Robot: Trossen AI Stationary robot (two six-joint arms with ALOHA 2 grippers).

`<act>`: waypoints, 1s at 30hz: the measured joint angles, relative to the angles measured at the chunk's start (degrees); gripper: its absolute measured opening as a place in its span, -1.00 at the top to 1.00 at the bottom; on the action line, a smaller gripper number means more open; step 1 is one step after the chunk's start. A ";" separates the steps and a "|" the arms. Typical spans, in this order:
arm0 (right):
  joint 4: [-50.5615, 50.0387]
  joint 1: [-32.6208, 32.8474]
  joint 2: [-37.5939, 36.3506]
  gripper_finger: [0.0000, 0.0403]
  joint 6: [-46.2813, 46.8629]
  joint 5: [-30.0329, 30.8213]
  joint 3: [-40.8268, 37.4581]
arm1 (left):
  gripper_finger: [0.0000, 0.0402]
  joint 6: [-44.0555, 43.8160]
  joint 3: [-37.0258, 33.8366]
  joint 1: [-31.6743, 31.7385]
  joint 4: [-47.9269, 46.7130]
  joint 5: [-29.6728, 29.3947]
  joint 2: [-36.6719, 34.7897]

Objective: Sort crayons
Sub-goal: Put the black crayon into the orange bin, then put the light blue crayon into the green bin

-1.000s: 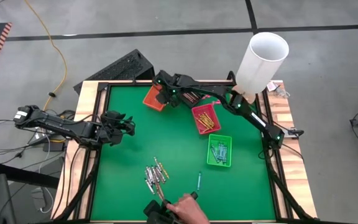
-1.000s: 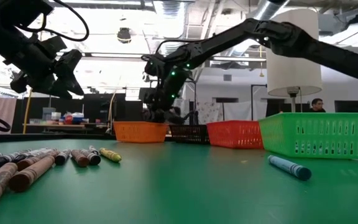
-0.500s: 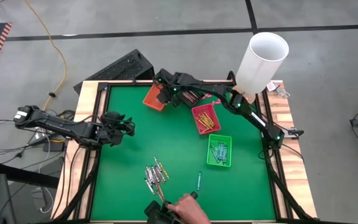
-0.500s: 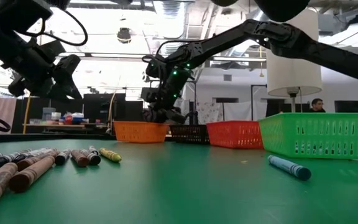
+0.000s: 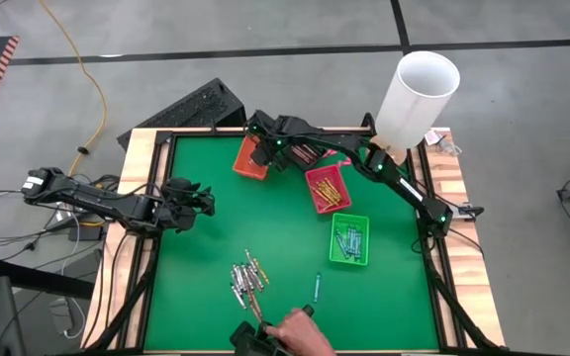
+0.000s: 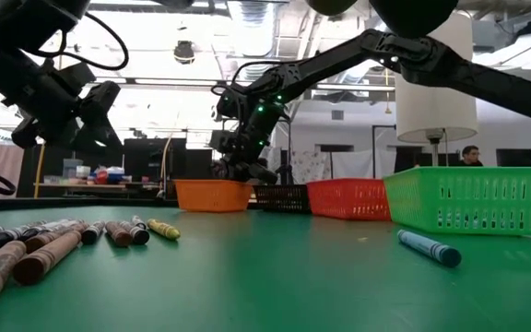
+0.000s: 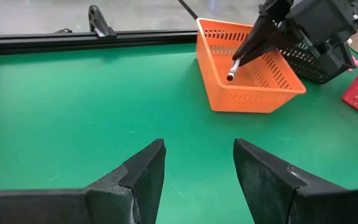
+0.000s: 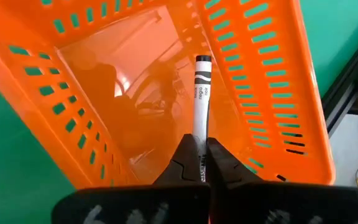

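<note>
Right wrist view: right hand holds black crayon inside orange basket.

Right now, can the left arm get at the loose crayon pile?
Probably yes. The left gripper hangs open and empty over bare mat, and nothing stands between it and the crayon pile.

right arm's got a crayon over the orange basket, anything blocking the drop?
Nothing visible. The right gripper is shut on a crayon pointing into the orange basket, whose floor below the tip looks bare. The left gripper waits open, well apart.
</note>
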 joint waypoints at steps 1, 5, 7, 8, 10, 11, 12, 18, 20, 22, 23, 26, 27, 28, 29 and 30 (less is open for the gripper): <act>0.00 0.00 0.00 1.00 0.02 0.00 0.00 | 0.10 0.00 0.00 0.00 0.00 0.04 0.00; 0.03 0.07 0.00 0.98 -0.02 0.00 0.00 | 0.10 0.00 0.00 0.00 0.00 0.09 0.00; 0.07 0.14 0.00 0.95 -0.02 0.02 0.00 | 0.10 0.00 0.00 0.00 0.00 0.09 -0.01; 0.07 0.18 0.00 0.93 -0.05 0.02 0.00 | 0.10 0.00 0.00 0.00 0.00 0.09 0.00; 0.15 0.43 0.00 0.88 -0.09 0.04 0.00 | 0.10 0.02 0.00 0.00 0.02 0.11 0.00; 0.27 0.51 0.00 0.85 -0.15 0.06 0.00 | 0.10 0.01 0.00 0.00 0.00 0.11 0.00; 0.42 0.56 0.00 0.82 -0.16 0.05 0.00 | 0.10 0.02 0.00 0.00 0.01 0.11 -0.01; 2.25 1.14 0.00 0.68 -0.15 0.09 0.00 | 0.10 0.02 0.02 0.00 0.02 0.52 0.00; 2.87 1.41 0.00 0.66 -0.15 0.49 0.00 | 0.10 0.03 0.02 0.00 0.02 0.92 -0.01; 3.43 1.61 0.00 0.65 -0.15 1.71 0.00 | 0.10 0.02 0.02 0.00 0.02 1.15 0.00; 3.71 1.64 0.00 0.64 -0.19 2.60 0.00 | 0.10 0.04 0.02 0.00 0.02 1.40 0.00; 3.79 1.88 -0.14 0.64 -0.84 4.47 0.00 | 0.10 0.04 0.02 0.00 0.02 1.75 0.00; 3.76 2.04 -0.23 0.64 -0.88 4.93 -0.02 | 0.10 0.04 0.02 0.00 0.02 1.79 0.00; 3.94 2.05 -0.33 0.64 -0.88 5.07 -0.02 | 0.10 0.04 0.02 0.00 0.01 1.79 0.00; 3.85 2.02 -0.67 0.64 -0.88 5.09 0.02 | 0.10 0.04 0.02 0.00 0.02 1.79 0.00; 3.27 2.04 -1.33 0.64 -0.85 5.13 -0.03 | 0.10 0.04 0.02 0.00 0.02 1.79 0.00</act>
